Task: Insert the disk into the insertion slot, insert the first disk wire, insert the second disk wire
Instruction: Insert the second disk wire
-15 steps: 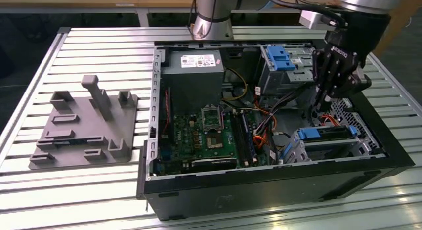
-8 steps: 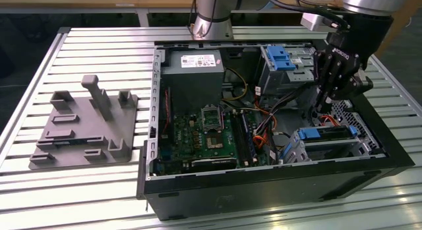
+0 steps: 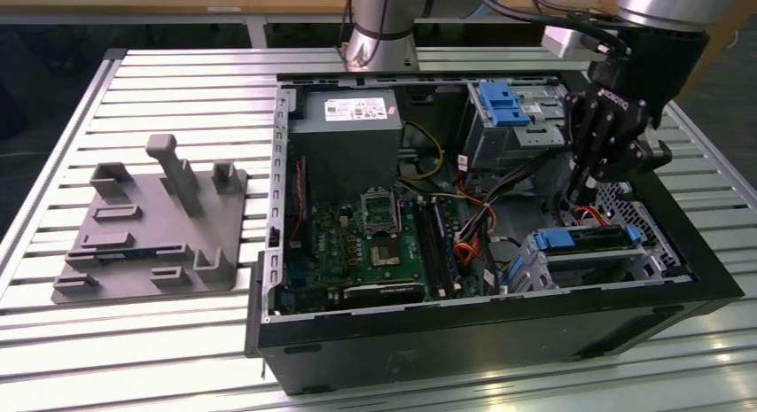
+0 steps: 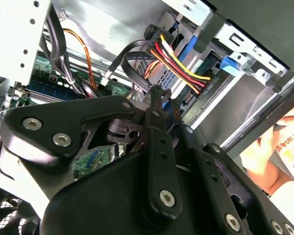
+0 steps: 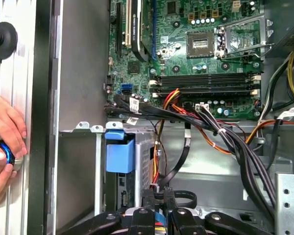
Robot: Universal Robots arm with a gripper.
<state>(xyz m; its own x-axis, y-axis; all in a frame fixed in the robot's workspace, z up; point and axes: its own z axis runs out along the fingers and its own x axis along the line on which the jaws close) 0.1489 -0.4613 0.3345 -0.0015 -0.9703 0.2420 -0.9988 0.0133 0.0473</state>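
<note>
Black claw (image 3: pixel 588 197) beside disk (image 3: pixel 591 241), case wall (image 3: pixel 680 230) near.

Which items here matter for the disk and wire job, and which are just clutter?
In play:
disk
insertion slot
gripper
multicoloured disk wire

Not in play:
grey fixture plate
power supply
motherboard
upper drive cage
a person's hand

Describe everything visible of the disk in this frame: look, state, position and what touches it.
The disk is a dark drive in a bright blue plastic carrier, standing on its edge inside the insertion slot, the low perforated metal cage at the exterior view's right of the case. Its blue carrier end faces the motherboard. The gripper hangs just above its rear edge, where red and black wires run in the second wrist view; actual contact cannot be told.
</note>
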